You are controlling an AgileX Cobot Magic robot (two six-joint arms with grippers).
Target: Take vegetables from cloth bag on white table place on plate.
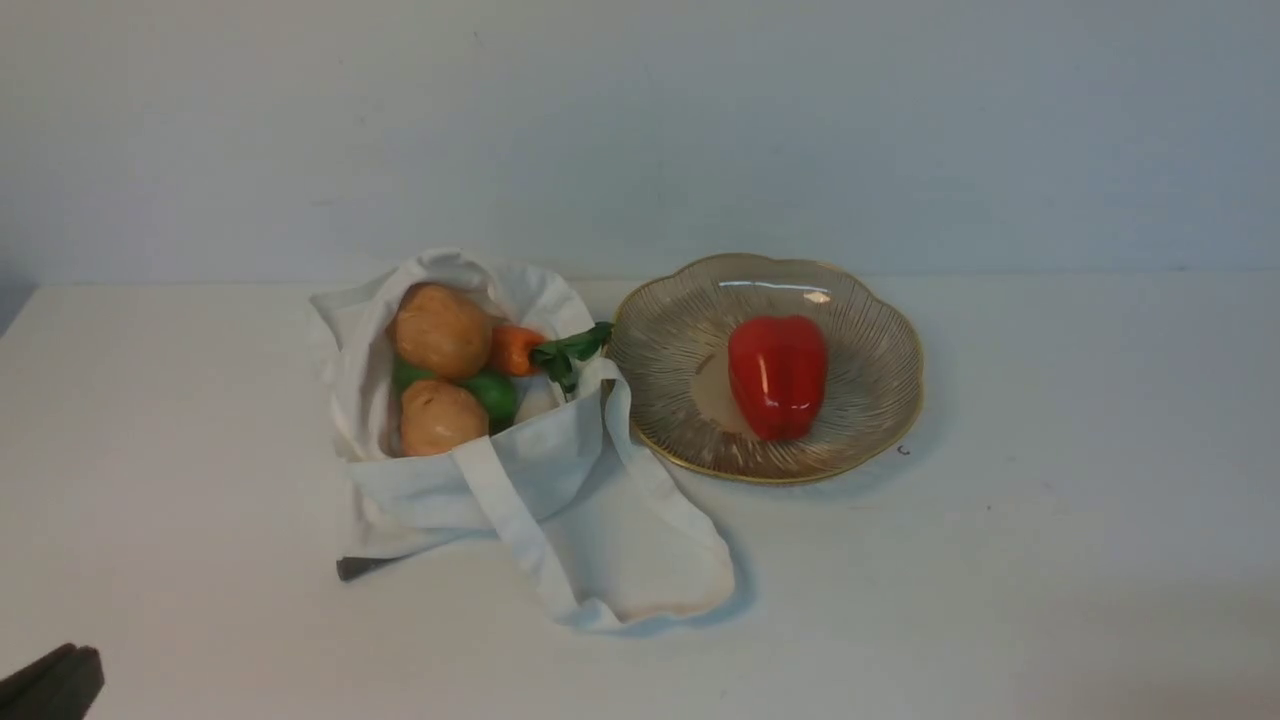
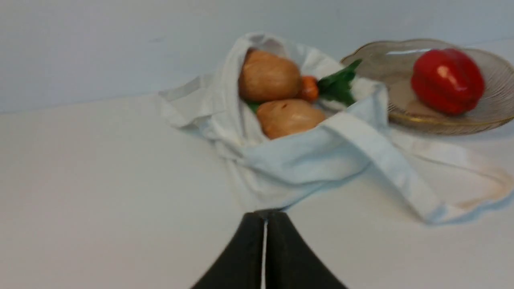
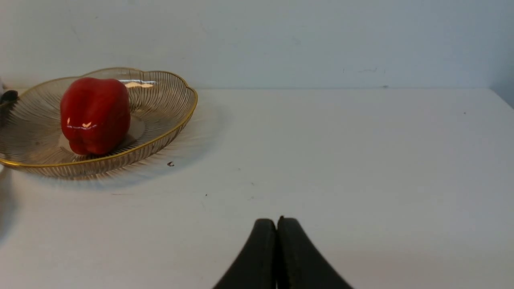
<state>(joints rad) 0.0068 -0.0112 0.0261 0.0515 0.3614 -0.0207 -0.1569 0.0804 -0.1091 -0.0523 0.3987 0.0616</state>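
Both claws [image 2: 266, 218] [image 3: 278, 224] closed, empty. Pepper [image 1: 778, 377] on plate [image 1: 670, 452]; potatoes [image 1: 442, 332] [image 1: 443, 416], carrot [image 1: 514, 350], green one [image 1: 490, 395] in bag [image 1: 420, 492]. Carrot leaves [image 1: 570, 355] reach plate: dragging carrot could snag strap or shift plate.

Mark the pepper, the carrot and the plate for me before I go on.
Pepper [image 1: 778, 376]: front view, on its glossy red side.
Carrot [image 1: 514, 350]: front view, on its orange body.
Plate [image 1: 877, 345]: front view, on its bare ribbed wall.

The robot's left end effector [image 2: 265, 216], black with tapered fingers, is closed — fingertips together. The right black, tapered end effector [image 3: 276, 222] is likewise shut — its fingers side by side.
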